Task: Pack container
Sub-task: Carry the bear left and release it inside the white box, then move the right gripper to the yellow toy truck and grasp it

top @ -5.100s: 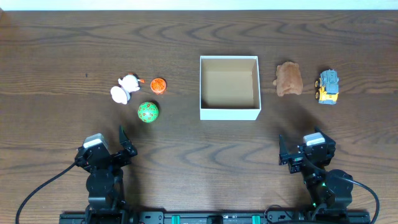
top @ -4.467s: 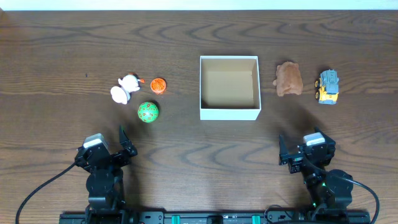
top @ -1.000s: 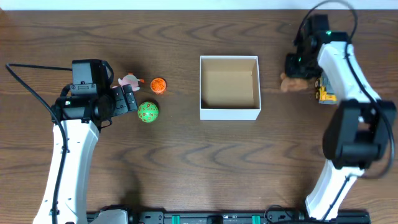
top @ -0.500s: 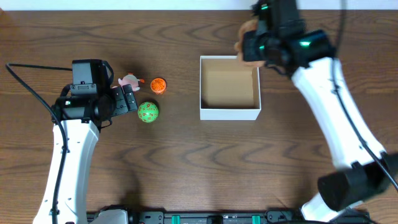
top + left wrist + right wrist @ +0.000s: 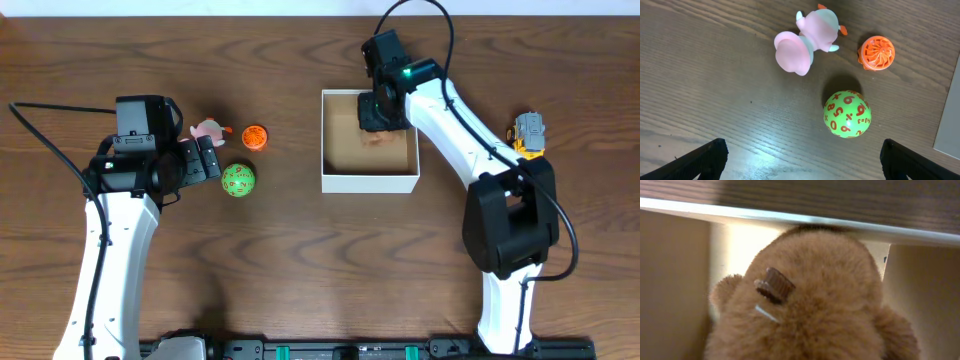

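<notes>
Brown plush (image 5: 810, 305), brought in from right of frame, is now within the container (image 5: 368, 182): first item nearly packed. Right fingers (image 5: 380, 120): closed on the plush. Left fingers (image 5: 208, 160): apart.

Numbers on the ball, and that's all you can read

Look at your left wrist view: the green ball (image 5: 847, 114) on the counter (image 5: 715, 100) is covered in red numerals. A 6 and a 9 sit near its top, clear enough to call. The figures lower down curve away and can't be called for certain. From overhead they shrink to specks. In your right wrist view, the small tag on the brown plush toy (image 5: 810, 310) is too blurred to give any lettering.
</notes>
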Controlling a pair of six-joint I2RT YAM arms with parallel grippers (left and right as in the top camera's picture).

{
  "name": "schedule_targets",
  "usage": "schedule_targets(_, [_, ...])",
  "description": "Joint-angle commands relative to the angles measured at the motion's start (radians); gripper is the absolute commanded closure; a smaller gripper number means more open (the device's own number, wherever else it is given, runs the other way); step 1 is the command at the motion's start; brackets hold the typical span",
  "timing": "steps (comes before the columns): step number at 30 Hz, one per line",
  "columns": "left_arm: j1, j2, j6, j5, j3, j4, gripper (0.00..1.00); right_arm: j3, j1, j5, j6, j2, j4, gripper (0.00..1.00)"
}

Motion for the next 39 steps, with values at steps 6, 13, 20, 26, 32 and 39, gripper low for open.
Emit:
schedule_targets(6, [0.005, 0.006, -0.002, 0.003, 0.018, -0.006, 0.02, -0.005, -0.015, 0.114, 0.018, 0.032, -0.015, 0.76])
schedule_targets(13, [0.005, 0.006, -0.002, 0.003, 0.018, -0.006, 0.02, -0.006, -0.015, 0.156, 0.018, 0.032, -0.023, 0.43])
schedule_targets(20, [0.005, 0.006, -0.002, 0.003, 0.018, -0.006, 0.02, -0.003, -0.015, 0.155, 0.018, 0.027, -0.019, 0.16])
schedule_targets(26, [0.005, 0.006, -0.002, 0.003, 0.018, -0.006, 0.02, 0.004, -0.016, 0.157, 0.017, -0.039, -0.011, 0.11])
schedule_targets(32, [0.005, 0.006, -0.002, 0.003, 0.018, -0.006, 0.02, 0.004, -0.058, 0.156, 0.017, -0.172, -0.016, 0.01])
schedule_targets(39, [0.005, 0.006, -0.002, 0.003, 0.018, -0.006, 0.02, 0.004, -0.244, 0.156, -0.049, -0.293, -0.084, 0.01])
